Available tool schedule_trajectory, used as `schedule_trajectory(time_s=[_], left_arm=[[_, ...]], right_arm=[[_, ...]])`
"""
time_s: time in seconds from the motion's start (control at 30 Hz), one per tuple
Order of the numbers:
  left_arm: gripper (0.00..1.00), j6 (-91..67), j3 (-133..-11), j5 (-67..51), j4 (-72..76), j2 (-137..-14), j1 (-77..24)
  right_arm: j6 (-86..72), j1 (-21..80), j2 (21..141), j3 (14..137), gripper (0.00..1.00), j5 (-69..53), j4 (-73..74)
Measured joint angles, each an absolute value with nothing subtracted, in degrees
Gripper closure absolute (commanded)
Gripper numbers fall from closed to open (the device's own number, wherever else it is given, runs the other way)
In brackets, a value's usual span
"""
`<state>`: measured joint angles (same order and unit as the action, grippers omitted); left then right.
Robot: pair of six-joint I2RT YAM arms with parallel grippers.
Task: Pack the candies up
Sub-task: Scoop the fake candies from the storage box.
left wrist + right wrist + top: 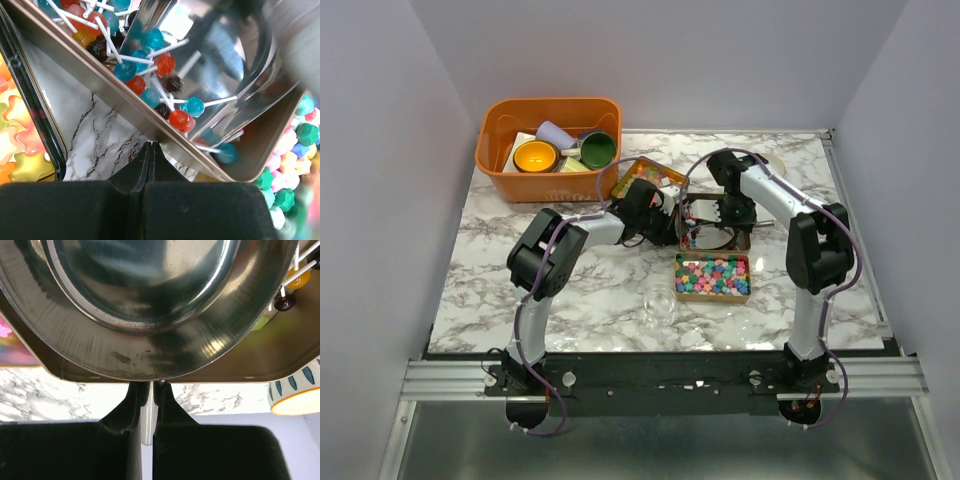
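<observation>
Glossy red, blue and dark candies (178, 119) on white sticks crowd a shiny tin (100, 77). The left pincer (151, 145) is shut beside its wall and the right pincer (150, 387) clamps a metal pan's handle, nearly closed.

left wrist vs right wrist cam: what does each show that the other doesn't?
Left wrist only: star-shaped candies at the left edge, bright candies at the right edge. Right wrist only: a patterned cup at the right edge. Both: the metal tin, lollipops (many in the left view, a few in the right view's corner), the marble table; left gripper shut beside the tin's wall, right gripper shut on a metal pan's handle.
</observation>
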<state>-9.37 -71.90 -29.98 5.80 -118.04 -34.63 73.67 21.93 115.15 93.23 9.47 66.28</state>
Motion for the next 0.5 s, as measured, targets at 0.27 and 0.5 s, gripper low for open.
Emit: schedule_trajectory(time_s=[0.27, 0.5], left_arm=[[1.0, -9.65, -72.01, -29.78, 5.54, -118.24, -34.63], [1.0, -9.45, -72.97, -29.45, 3.79, -118.19, -34.59]], right_arm=[[74.04, 20.12, 113.32, 91.85, 0.99, 4.49, 64.88], [75.05, 17.87, 108.81, 86.5, 0.99, -1.19, 60.38]])
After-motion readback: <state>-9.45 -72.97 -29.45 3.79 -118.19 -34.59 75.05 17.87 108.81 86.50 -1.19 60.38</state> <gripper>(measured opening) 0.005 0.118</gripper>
